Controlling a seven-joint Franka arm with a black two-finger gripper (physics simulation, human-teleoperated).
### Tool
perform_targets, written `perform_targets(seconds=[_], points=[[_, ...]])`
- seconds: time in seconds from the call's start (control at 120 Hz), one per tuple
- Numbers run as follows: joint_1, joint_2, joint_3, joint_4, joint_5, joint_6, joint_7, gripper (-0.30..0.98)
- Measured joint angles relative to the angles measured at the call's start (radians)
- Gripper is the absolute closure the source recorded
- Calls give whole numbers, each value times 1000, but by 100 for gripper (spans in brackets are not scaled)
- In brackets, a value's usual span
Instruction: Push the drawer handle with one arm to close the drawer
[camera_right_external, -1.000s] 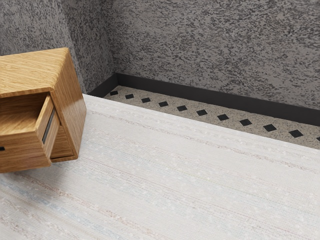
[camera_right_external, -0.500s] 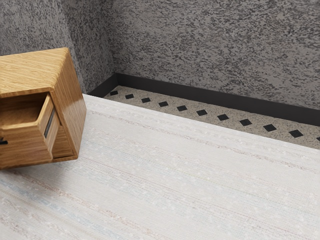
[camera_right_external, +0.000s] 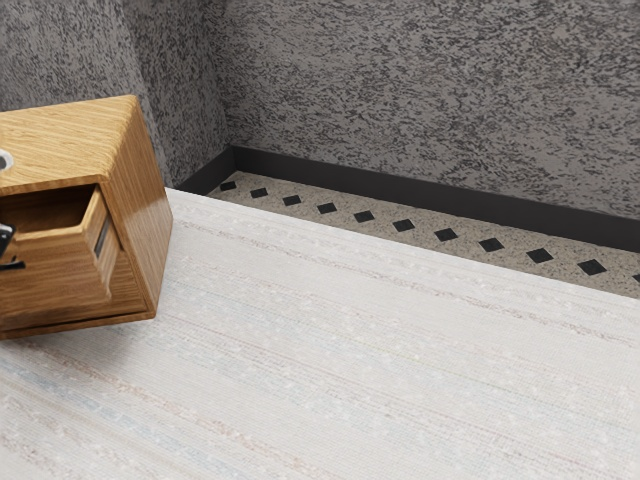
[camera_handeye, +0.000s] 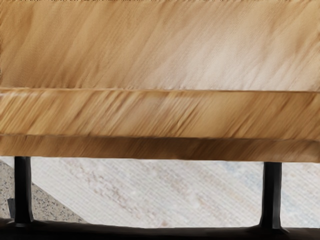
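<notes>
At the exterior view's left edge, a dark part of my gripper is visible just above the black drawer handle; the rest is cut off. The wooden drawer stands partly out of its cabinet, its inside showing over the front panel. In the wrist view the handle has two black posts running from the wooden front to a dark bar along the lower edge, close under my hand. Contact between gripper and handle cannot be made out.
The wooden cabinet has a round white arm part over its top at the left edge. A pale striped rug spreads out beside it. Behind run a dark baseboard and a mottled grey wall.
The drawer has slid further into the cabinet, shortening the side panel that sticks out. My gripper and a white arm part have come into the exterior view at its left edge.
</notes>
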Motion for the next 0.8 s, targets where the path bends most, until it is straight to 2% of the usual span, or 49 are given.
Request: perform_targets(seconds=[0.8], points=[[19,282,6,251,-1,19,12,79]])
